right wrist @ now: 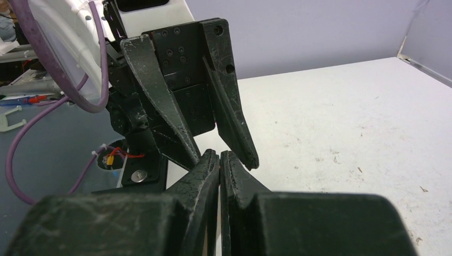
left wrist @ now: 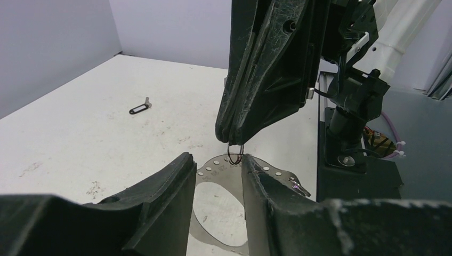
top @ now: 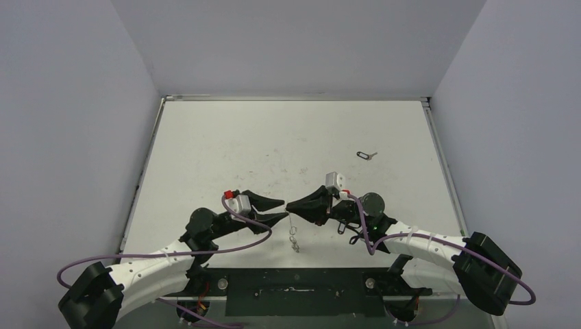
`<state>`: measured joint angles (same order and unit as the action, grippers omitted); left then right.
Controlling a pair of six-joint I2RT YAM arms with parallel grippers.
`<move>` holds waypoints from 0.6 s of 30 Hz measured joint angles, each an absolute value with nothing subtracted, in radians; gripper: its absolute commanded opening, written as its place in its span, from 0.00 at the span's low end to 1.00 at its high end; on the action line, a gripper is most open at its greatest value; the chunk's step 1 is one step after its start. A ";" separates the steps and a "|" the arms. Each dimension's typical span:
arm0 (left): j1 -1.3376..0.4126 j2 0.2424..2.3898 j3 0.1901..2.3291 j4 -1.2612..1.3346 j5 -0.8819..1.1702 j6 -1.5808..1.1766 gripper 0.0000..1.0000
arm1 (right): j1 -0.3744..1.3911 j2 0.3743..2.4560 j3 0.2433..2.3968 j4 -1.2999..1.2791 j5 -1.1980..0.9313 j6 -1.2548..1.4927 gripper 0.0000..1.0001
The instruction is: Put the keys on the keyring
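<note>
We had the keyring (top: pixel 294 236) pinched at centre.
Our right gripper (top: pixel 289 205) clamped its wire top, our left gripper (top: pixel 283 208) stood apart just beside; the keys (top: pixel 366 155) lay on the table (top: pixel 226 137) at 1 o'clock.

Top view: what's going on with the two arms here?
The right gripper is shut on the keyring, which dangles below its fingertips near the front of the table. The left gripper is open and empty, facing the right one tip to tip. The keys lie on the table further back on the right, untouched, so nothing has been threaded on yet.
</note>
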<state>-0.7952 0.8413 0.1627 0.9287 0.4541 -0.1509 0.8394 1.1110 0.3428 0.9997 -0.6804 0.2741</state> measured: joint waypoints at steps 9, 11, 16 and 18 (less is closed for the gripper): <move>-0.799 0.902 0.163 0.982 0.471 -0.155 0.22 | 0.841 1.111 0.341 0.993 -0.667 0.273 0.00; -0.799 0.915 0.163 0.993 0.476 -0.155 0.22 | 0.841 1.111 0.338 0.994 -0.664 0.272 0.00; -0.800 0.933 0.163 1.001 0.481 -0.160 0.16 | 0.841 1.111 0.330 0.991 -0.661 0.267 0.00; -0.800 0.935 0.163 1.001 0.484 -0.165 0.05 | 0.841 1.111 0.329 0.987 -0.658 0.263 0.00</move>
<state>-0.7998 0.9352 0.1627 1.0012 0.4839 -0.1650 0.8406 1.1110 0.3294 0.9874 -0.6582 0.2626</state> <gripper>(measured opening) 0.171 0.030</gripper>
